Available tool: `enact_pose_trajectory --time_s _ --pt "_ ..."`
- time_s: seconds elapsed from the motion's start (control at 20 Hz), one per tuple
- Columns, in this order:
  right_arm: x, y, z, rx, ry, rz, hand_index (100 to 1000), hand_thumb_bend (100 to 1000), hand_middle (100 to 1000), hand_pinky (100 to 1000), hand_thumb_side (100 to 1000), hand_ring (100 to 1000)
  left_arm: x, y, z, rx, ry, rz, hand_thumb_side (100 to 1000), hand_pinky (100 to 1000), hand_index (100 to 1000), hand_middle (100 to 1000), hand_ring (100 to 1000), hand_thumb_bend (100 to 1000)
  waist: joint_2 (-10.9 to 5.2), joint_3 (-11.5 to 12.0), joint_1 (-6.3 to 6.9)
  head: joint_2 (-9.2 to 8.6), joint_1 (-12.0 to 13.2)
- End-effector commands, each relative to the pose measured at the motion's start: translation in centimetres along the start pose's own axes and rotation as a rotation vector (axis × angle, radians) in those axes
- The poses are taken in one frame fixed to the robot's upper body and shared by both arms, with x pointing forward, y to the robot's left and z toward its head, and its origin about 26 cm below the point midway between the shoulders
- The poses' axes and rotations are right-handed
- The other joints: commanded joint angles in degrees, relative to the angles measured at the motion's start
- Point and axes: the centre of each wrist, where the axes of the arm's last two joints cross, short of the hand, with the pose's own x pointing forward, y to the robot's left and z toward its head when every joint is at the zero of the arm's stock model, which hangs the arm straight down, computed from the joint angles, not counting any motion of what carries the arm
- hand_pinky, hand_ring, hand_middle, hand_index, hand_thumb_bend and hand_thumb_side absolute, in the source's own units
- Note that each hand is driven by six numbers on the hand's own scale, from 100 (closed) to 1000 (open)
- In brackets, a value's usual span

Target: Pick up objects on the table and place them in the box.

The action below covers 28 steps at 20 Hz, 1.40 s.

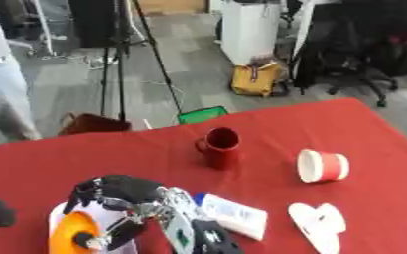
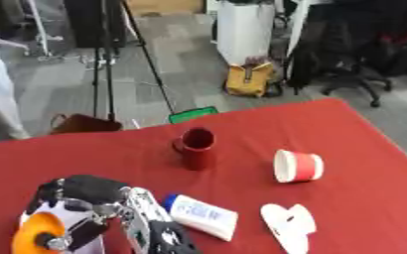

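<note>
Item: red mug point(image 1: 220, 147), upright at mid-desk point(image 1: 372, 129), handle to its left; likely rigid, heavyish, breakable, best taken round the body.

Item: paper cup point(image 1: 321, 165) on its side, right; light, crushable.

Right hand point(image 1: 124, 198), near edge, over an orange fruit point(image 1: 72, 233); fingers' state cannot be told.

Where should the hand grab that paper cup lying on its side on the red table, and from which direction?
Likely best across the red wall, from above. The paper cup lies tipped over, its white open mouth facing the robot's left, so the rounded side faces up with bare red table around it. Thumb and fingers could straddle the middle of the wall. Pinching the rim might crush it or roll the cup.
</note>
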Motion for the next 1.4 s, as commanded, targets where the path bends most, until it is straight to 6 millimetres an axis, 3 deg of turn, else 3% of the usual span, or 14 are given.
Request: enact_pose_trajectory --time_s 0.05,0.6,0.85,1.1,1.4 --pt "0.5 -0.8 -0.8 0.184 -0.13 0.095 813 286 752 598 402 702 0.7 0.2 -0.5 -0.011 -0.034 -0.01 992 713 813 682 708 453 -0.79 0.0 0.11 -0.59 0.3" --pt "0.4 -1.5 -0.6 0.204 -0.122 0.12 819 265 751 616 409 712 0.7 0.2 -0.4 -0.009 -0.03 -0.011 991 713 812 683 710 456 -0.92 -0.3 0.08 -0.49 0.4" --pt "0.2 -3.7 0.1 0.06 -0.121 0.123 807 183 690 564 392 659 0.7 0.3 -0.3 -0.005 -0.028 -0.012 991 714 812 688 715 460 -1.03 -1.0 0.1 -0.13 1.5" --pt "-1.1 -7.7 3.1 -0.141 -0.08 0.175 801 184 645 528 375 623 0.7 0.5 -0.2 0.001 -0.026 -0.022 989 715 812 694 722 464 -0.98 -2.3 0.06 0.63 3.0" --pt "-3.2 -10.7 8.5 -0.308 0.003 0.226 802 181 625 507 376 604 0.8 0.7 -0.3 0.002 -0.033 -0.033 982 717 814 709 737 470 -1.0 -4.6 0.11 3.17 5.9"
